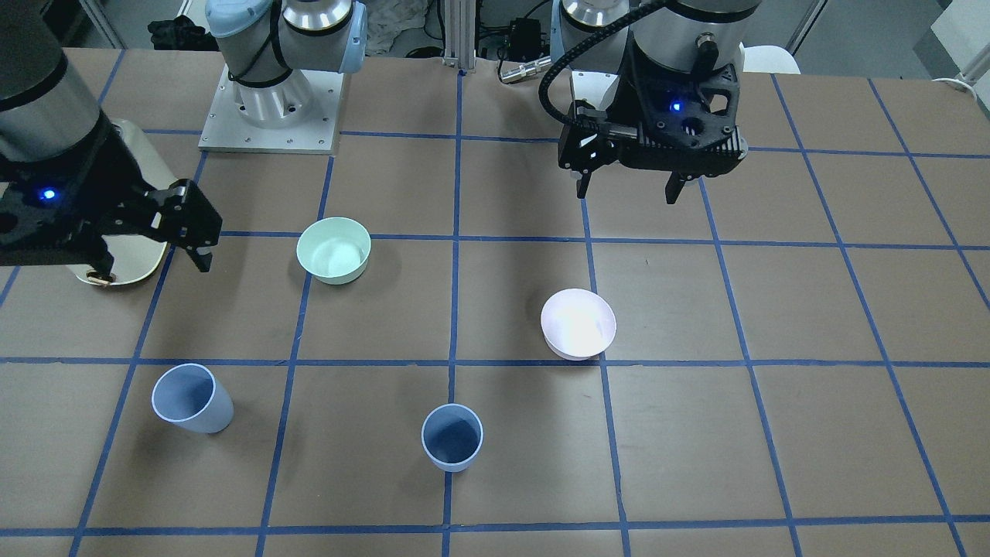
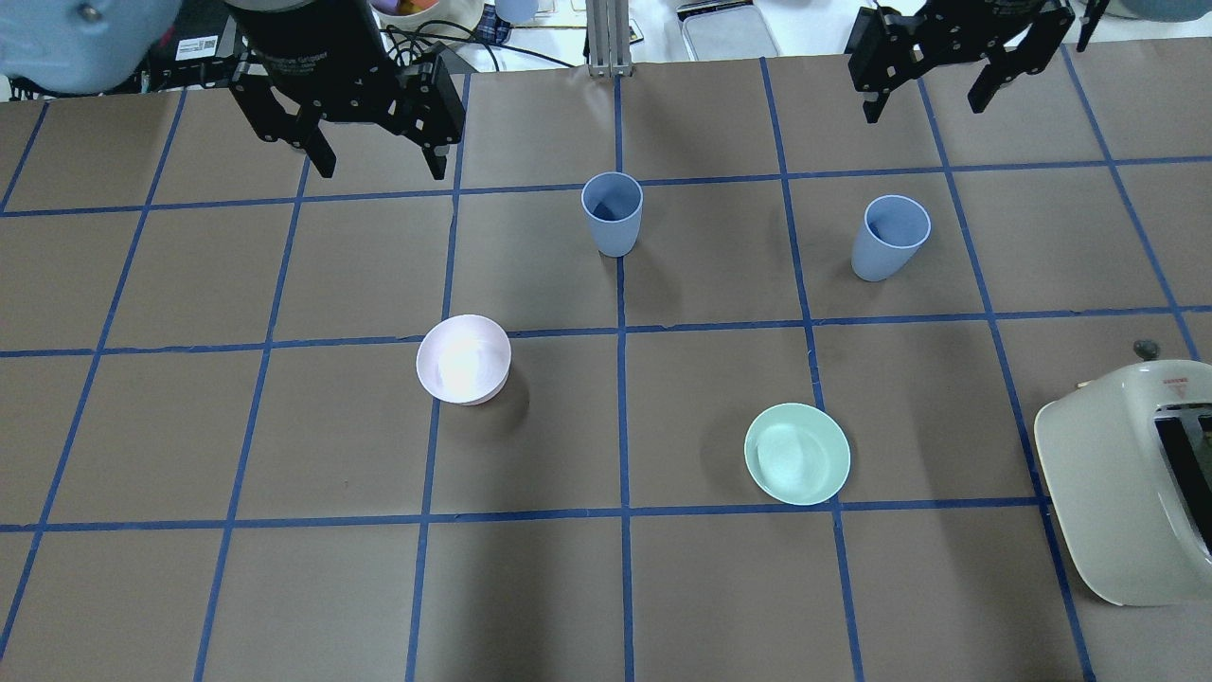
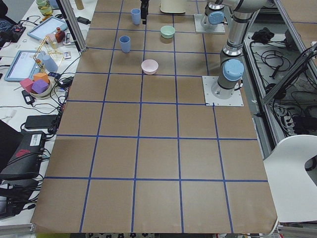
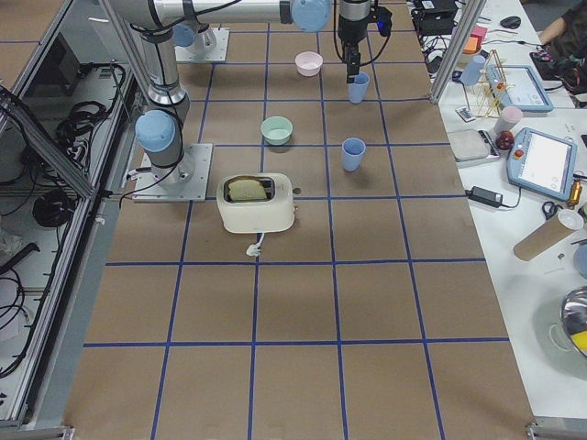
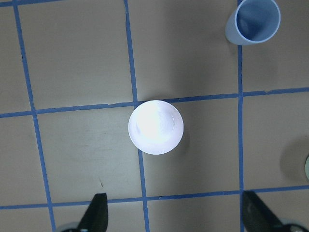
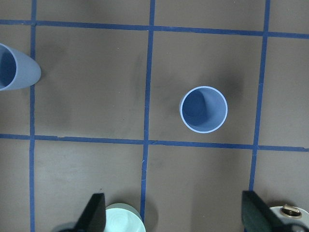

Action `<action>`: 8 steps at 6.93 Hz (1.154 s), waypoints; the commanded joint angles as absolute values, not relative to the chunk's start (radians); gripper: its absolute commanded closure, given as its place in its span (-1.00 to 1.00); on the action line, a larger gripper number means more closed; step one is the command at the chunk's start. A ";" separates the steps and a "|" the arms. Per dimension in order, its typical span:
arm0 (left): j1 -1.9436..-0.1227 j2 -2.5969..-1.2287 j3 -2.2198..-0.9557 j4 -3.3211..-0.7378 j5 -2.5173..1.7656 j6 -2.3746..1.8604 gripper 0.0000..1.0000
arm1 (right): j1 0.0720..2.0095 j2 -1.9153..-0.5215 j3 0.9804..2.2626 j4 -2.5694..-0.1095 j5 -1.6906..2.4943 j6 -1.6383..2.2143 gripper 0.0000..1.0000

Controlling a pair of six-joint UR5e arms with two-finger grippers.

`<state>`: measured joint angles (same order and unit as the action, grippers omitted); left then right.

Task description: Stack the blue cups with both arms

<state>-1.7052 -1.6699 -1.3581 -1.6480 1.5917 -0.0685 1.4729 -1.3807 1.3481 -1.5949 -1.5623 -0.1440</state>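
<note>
Hovering high over the worktop (image 2: pixel 170 426), the left arm (image 1: pixel 673 39) and the right arm (image 1: pixel 42 93) hang with wrists turned straight down, and we judge the stacking not yet begun. Both cups stand upright, mouths up, toward the operators' long edge, opposite the robot's bases. The centre blue cup (image 2: pixel 612 216) sits about midway between the arms, and the right-hand blue cup (image 2: pixel 888 239) stands well apart on the robot's right. We read that spacing as giving each arm its own cup. The left pincer (image 2: pixel 381 169) is spread wide and empty; its wrist camera looks down on the pink bowl (image 2: pixel 463 359), with the centre blue cup off to one side. The right pincer (image 2: pixel 925 104) is likewise wide and empty, and the right-hand blue cup shows just ahead of it in its wrist view. The mint-green bowl (image 2: pixel 796 454) sits nearer the robot's edge, apart from both cups.
</note>
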 commanded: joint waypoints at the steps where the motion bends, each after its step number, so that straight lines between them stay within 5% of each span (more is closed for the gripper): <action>1: -1.694 -1.628 -1.475 -1.422 1.591 -0.063 -1.00 | 1.396 -1.297 1.348 -1.643 -1.563 -0.240 -1.00; 8: -1.690 -1.600 -1.493 -1.448 1.589 -0.058 -1.00 | 1.325 -1.123 1.560 -1.971 -1.563 -0.321 -1.00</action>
<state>-1.6915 -1.6039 -1.4932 -1.4419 1.5893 -0.0584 1.3273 -1.1480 1.5343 -1.9435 -1.5689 -0.3214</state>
